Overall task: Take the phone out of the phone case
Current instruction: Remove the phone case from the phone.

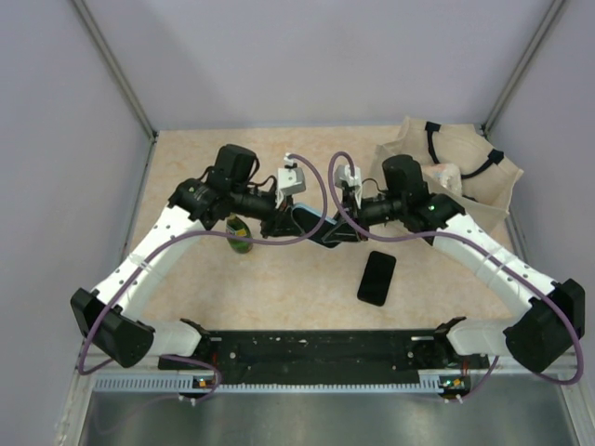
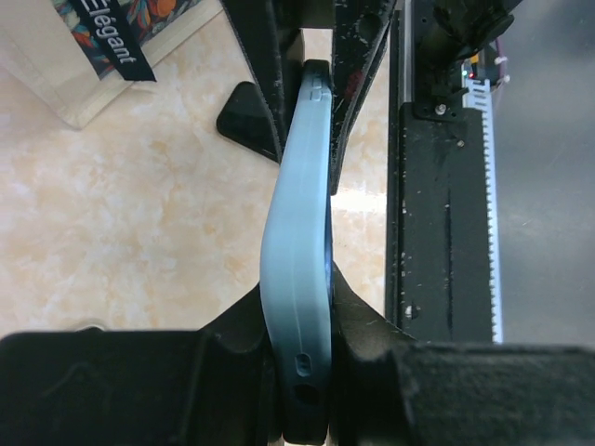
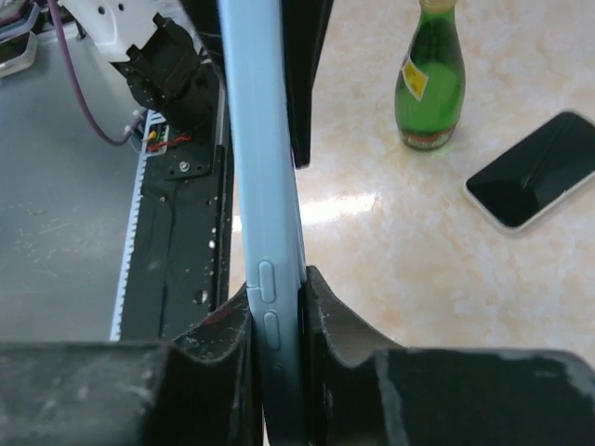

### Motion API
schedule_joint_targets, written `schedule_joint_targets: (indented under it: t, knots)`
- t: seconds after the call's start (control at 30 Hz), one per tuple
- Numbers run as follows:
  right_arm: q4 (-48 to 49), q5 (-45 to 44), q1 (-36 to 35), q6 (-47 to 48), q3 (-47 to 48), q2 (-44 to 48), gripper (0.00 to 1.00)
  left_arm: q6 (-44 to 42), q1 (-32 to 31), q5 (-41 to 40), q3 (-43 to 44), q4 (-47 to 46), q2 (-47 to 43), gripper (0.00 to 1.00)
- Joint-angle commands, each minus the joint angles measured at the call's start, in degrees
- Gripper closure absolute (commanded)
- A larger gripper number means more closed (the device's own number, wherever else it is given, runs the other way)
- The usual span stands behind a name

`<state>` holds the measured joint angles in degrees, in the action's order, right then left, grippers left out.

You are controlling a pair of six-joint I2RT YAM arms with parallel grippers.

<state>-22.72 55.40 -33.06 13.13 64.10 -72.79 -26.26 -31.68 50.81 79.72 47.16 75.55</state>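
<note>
The light blue phone case [image 1: 314,226] hangs edge-on above the middle of the table, held from both ends. My left gripper [image 1: 286,219] is shut on one end of it, and in the left wrist view the case [image 2: 299,204] bows between the fingers of that gripper [image 2: 302,307]. My right gripper [image 1: 349,228] is shut on the other end, its fingers pressing the case [image 3: 260,139] by the side buttons at the gripper [image 3: 279,297]. The black phone [image 1: 376,277] lies flat on the table, outside the case, below the right gripper. It also shows as the phone [image 2: 249,121] and the phone [image 3: 535,172].
A green glass bottle [image 1: 239,234] stands upright under the left arm, also seen as the bottle [image 3: 429,84]. A beige tote bag [image 1: 456,172] with black handles lies at the back right. The black base rail [image 1: 325,348] runs along the near edge. Walls enclose three sides.
</note>
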Motion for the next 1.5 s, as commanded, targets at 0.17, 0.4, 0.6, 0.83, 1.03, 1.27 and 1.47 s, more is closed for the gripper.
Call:
schedule_joint_targets:
  t: [0.17, 0.4, 0.6, 0.83, 1.03, 1.27, 1.47]
  knots:
    - [-0.04, 1.02, -0.87, 3.31, 0.24, 0.72, 1.0, 5.07, -0.31, 3.95, -1.14, -10.5, -2.16, 1.0]
    - [-1.53, 3.92, 1.41, 2.61, 2.7, 0.9, 1.0, 4.47, 1.18, 6.67, -2.38, -9.28, -3.04, 0.08]
    - [-6.28, 5.77, 2.74, 6.38, 4.19, 1.69, 1.0, -8.78, 4.79, 8.52, -0.45, 3.27, -3.3, 0.03]
    - [-7.34, 8.76, 2.82, 6.91, 4.63, 0.64, 1.0, -16.63, 4.87, 8.25, -0.36, 8.66, -3.48, 0.12]
    - [-7.25, 9.38, 2.83, 6.91, 4.72, 0.37, 1.0, -15.84, 4.79, 9.75, -0.62, 6.73, -1.55, 0.36]
    - [-6.99, 9.47, 2.91, 7.09, 3.93, 0.9, 1.0, -13.38, 4.61, 10.72, -0.53, 3.38, -0.32, 0.55]
    - [-6.72, 9.99, 2.83, 6.74, 3.84, 0.81, 1.0, -16.26, 3.74, 9.75, -1.85, 3.73, -0.58, 0.84]
